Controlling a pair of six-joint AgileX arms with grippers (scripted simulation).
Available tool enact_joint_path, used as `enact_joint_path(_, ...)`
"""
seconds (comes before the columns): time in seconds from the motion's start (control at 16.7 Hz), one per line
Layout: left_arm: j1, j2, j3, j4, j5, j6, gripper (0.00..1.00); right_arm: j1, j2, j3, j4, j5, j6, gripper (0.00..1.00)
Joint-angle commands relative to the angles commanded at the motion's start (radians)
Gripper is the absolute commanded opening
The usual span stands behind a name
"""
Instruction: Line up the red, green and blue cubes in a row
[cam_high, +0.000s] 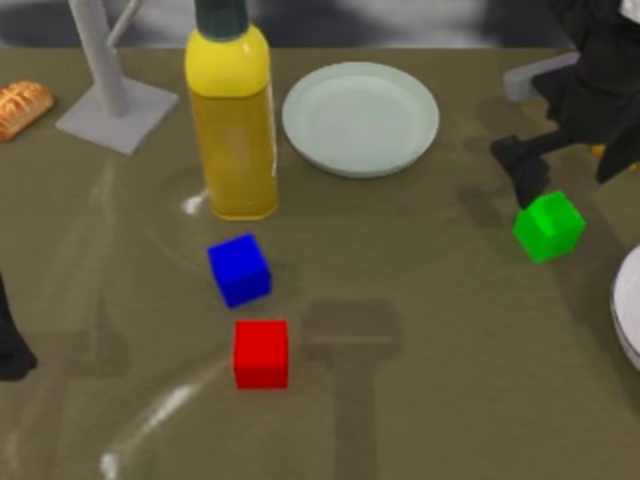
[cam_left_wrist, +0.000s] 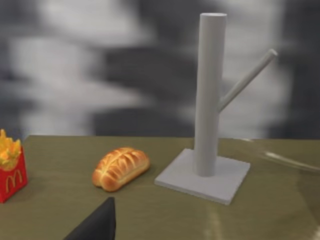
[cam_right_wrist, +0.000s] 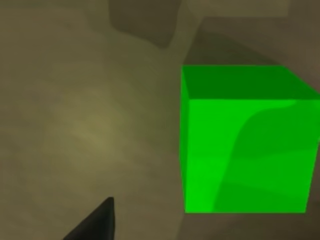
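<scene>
The blue cube sits near the table's middle, with the red cube just in front of it and slightly to the right, a small gap between them. The green cube stands alone far right. My right gripper hovers open just behind and above the green cube. In the right wrist view the green cube fills the frame's side, untouched, and one dark fingertip shows. My left gripper is parked at the left edge, open and holding nothing, one fingertip visible.
A tall yellow bottle stands behind the blue cube. A white plate lies at the back centre. A grey peg stand and a bread roll sit back left. A white rim shows at the right edge. A fries box stands near the bread.
</scene>
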Motion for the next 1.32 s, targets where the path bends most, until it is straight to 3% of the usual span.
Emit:
enact_joint_path(0.48,0.000,0.000,0.000,0.000,0.000,0.000,1.00,0.006,0.070,-0.158,0.235,0.000,0.001,1.00)
enact_joint_path(0.78,0.000,0.000,0.000,0.000,0.000,0.000,1.00,0.007,0.084,-0.180,0.263,0.001,0.002,1.00)
enact_joint_path(1.32,0.000,0.000,0.000,0.000,0.000,0.000,1.00,0.007,0.084,-0.180,0.263,0.001,0.002,0.32)
